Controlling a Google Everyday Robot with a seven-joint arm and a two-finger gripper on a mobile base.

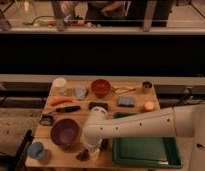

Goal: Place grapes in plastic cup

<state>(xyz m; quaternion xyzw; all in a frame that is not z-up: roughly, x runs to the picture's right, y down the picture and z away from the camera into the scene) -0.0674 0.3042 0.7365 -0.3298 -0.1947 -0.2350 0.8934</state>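
The grapes [83, 155], a small dark reddish bunch, lie on the wooden table [56, 160] near its front edge, just right of the purple bowl [65, 131]. My gripper [94, 151] points down at the end of the white arm, right beside the grapes on their right and touching or nearly touching them. A blue plastic cup [36, 150] stands at the front left corner, left of the bowl and the grapes. A white cup [59, 83] stands at the back left.
A green tray [146, 150] lies at the front right under my arm. Further back are a red-brown bowl [101, 87], a blue sponge [127, 101], an orange [148, 106], a metal cup [146, 87], a carrot [61, 100] and a black-handled tool [66, 109].
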